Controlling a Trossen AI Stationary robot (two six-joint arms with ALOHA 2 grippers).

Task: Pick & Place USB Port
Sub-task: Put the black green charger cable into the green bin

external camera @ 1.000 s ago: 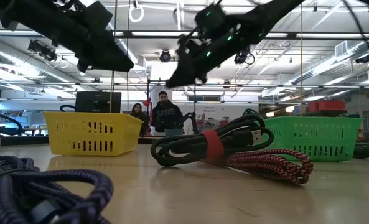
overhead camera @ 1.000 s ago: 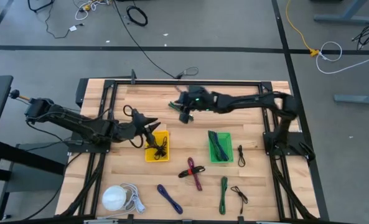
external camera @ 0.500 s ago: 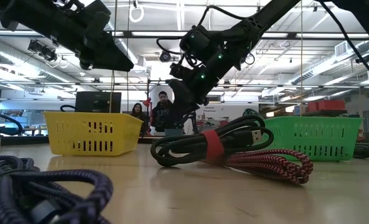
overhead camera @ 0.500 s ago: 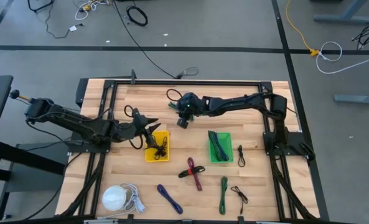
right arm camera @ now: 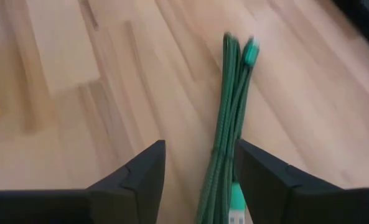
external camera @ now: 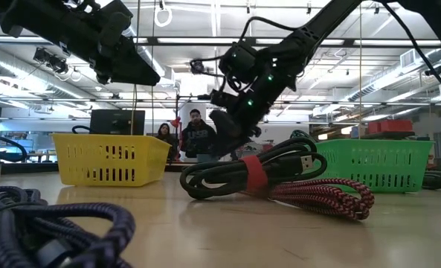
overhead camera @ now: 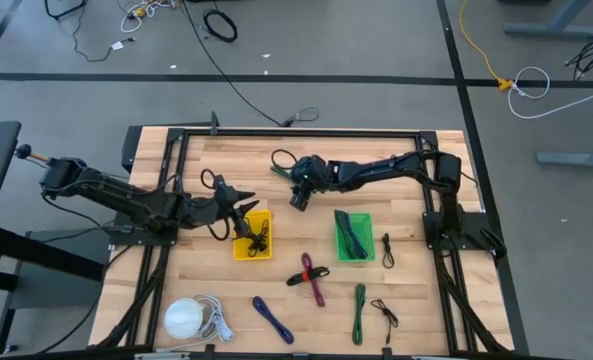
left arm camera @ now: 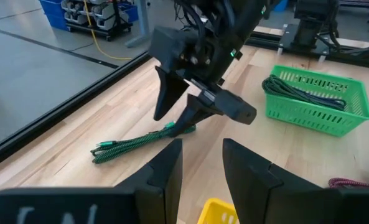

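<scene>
White round object [overhead camera: 184, 319]: front left corner of the table [overhead camera: 286, 300], untouched.

Left gripper [overhead camera: 242, 203]: waits over the yellow basket [overhead camera: 253, 236], fingers parted, empty. The basket holds a dark cable.

Right gripper [overhead camera: 298, 197]: has dropped toward the table's back centre in the last second and now straddles the green cable [left arm camera: 137, 142], fingers open, not yet closed; pickup appears imminent.

Green basket [overhead camera: 353, 237]: holds coiled dark-green cables.

Loose cables: several across the table front; exact types hard to tell.

High view overhead; low view table-level; wrists close; all but the low view share green cable [left arm camera: 140, 140].
</scene>
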